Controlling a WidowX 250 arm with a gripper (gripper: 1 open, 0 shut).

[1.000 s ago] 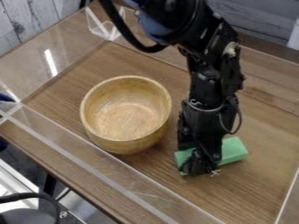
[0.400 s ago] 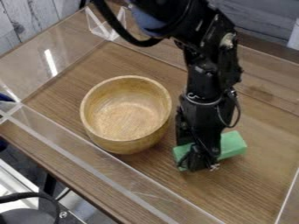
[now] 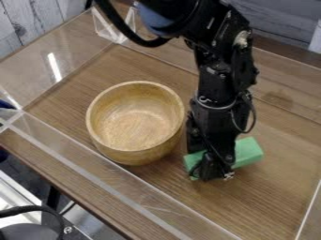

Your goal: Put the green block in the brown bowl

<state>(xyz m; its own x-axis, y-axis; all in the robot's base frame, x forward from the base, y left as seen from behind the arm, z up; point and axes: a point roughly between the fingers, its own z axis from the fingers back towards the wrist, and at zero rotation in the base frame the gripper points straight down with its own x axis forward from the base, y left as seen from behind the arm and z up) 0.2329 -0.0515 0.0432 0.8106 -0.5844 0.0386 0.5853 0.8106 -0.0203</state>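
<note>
One black arm points straight down, gripper clamping the green block.

- The green block is a small, bright green bar with flat sides. It lies low by the wooden table, just to the right of the bowl. Part of it is hidden.
- The brown bowl is round, light wood with thick walls. It stands upright, and its pale inside holds nothing.

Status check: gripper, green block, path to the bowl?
Gripper shut on green block, pointing down, right of the brown bowl. Bowl empty. Nothing between block and bowl.
</note>
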